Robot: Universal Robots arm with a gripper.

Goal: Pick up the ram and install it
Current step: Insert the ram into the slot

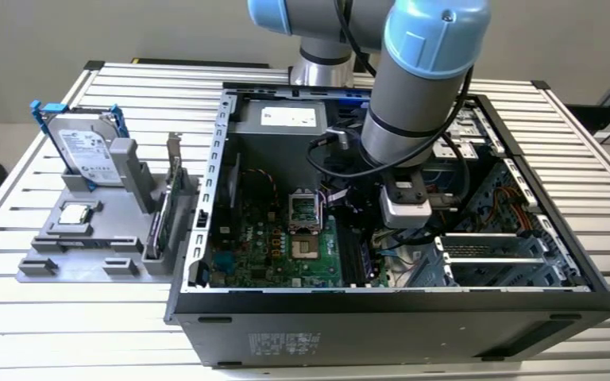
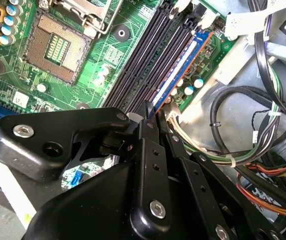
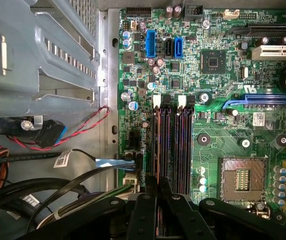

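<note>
Slatted aluminium table (image 1: 29, 317) carries an open computer case (image 1: 390, 317); the gripper (image 2: 150, 112) hangs inside over the memory slots (image 3: 175, 145). Its fingers sit nearly together, apparently pinching the ram (image 2: 180, 75) edge-on in the outermost slot beside the cables. Seating it well means keeping the stick square and pressing evenly. Board markings are too small to read.
</note>
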